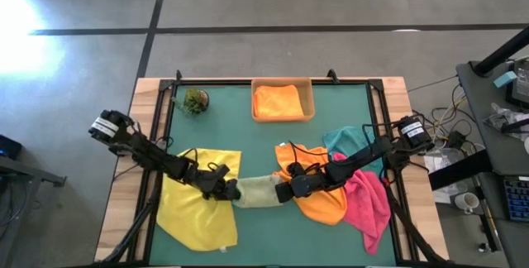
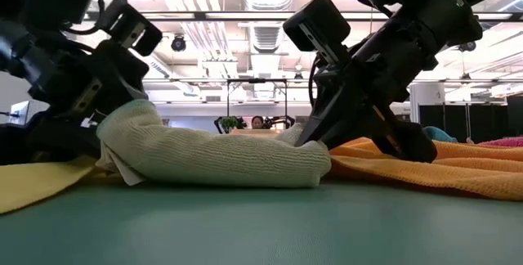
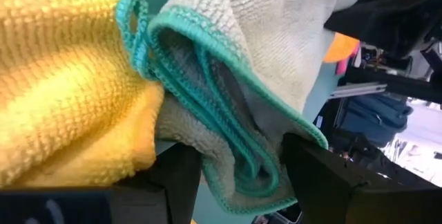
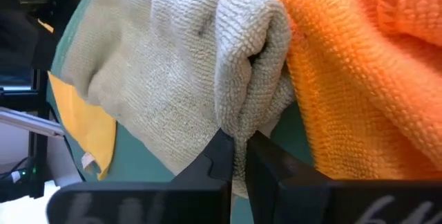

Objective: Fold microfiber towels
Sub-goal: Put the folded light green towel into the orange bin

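Folded olive green towel (image 2: 221, 154) lies mid-table between both arms, which reach low toward each other. Left gripper (image 1: 225, 187) has its fingers apart around one end. Right gripper (image 4: 235, 158) is pinched tight on the other end, beside the orange towel (image 1: 318, 193).

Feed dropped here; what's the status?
Left tool open at olive towel's end. Right tool shut on its other end. Yellow towel underneath left side.

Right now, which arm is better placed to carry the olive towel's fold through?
Right, probably. The right pincer is shut on the olive towel; the left pincer stands open around its other end.
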